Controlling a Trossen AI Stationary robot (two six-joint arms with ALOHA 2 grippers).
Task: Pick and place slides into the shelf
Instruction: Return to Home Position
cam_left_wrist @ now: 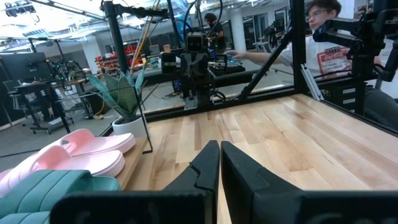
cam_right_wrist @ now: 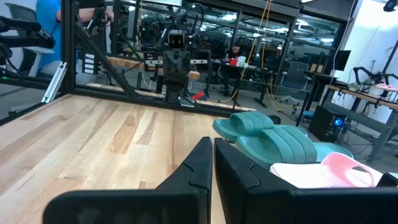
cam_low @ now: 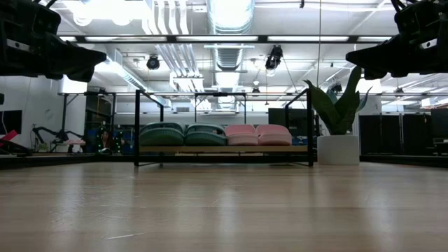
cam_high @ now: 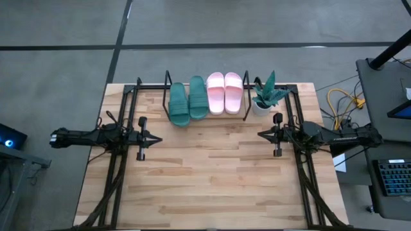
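Two dark green slides (cam_high: 187, 101) and two pale pink slides (cam_high: 224, 92) lie side by side, soles down, on the black rod shelf (cam_high: 168, 82) at the table's far edge. In the low view the green slides (cam_low: 183, 134) and the pink slides (cam_low: 257, 134) rest on the shelf's wooden board (cam_low: 224, 149). My left gripper (cam_high: 159, 138) hovers shut over the table's left side, pointing right, clear of everything. My right gripper (cam_high: 259, 134) hovers shut over the right side, pointing left. Their own wrist views show the left gripper (cam_left_wrist: 219, 154) and the right gripper (cam_right_wrist: 212, 149) with fingers together.
A potted plant in a white pot (cam_high: 265, 96) stands just right of the shelf at the far edge. Black arm frames (cam_high: 122, 128) (cam_high: 297, 128) run along both table sides. Bare wood lies between the grippers and toward the near edge. A person (cam_left_wrist: 311, 28) sits beyond the table's right side.
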